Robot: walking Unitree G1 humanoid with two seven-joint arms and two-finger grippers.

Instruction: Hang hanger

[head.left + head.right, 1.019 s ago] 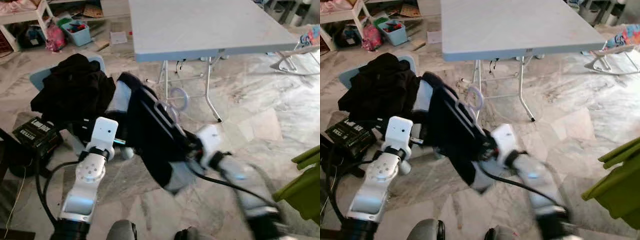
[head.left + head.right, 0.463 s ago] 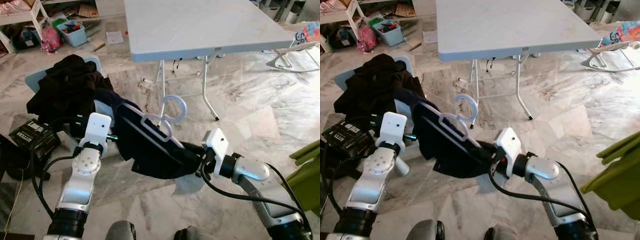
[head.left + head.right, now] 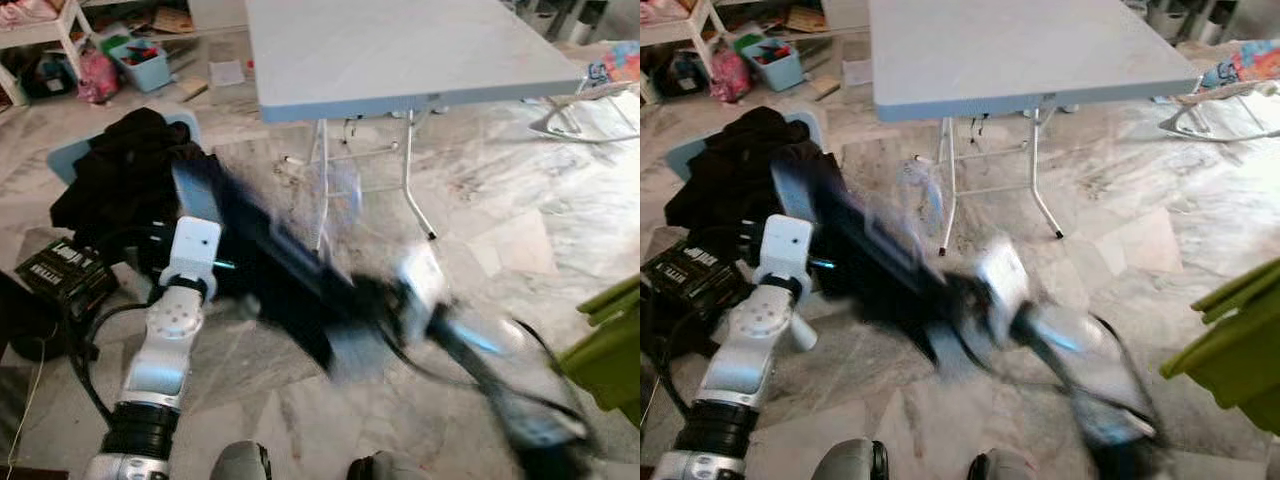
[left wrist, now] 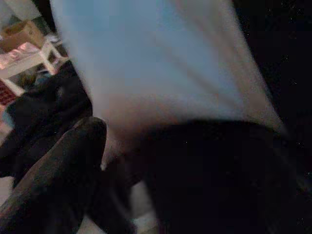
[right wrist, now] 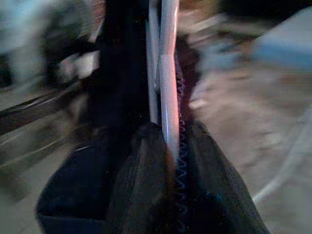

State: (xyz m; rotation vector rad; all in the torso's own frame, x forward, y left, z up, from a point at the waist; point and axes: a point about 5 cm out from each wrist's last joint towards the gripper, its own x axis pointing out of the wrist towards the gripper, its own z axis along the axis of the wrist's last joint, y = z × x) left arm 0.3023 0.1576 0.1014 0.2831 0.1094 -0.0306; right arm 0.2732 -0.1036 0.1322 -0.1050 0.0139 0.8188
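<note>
Now I carry the hanger [image 5: 163, 92] with its dark garment [image 3: 270, 265]; right end effector [image 5: 168, 141] pinches its bar. Left end effector [image 4: 92, 170] grip I cannot tell. Next I need a rail.

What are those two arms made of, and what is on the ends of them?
The left arm is silver metal in jointed round segments, with a white box-shaped wrist block and black cables looping beside it. Its pincer has long black fingers. The right arm is blurred: silver with a white wrist block.
</note>
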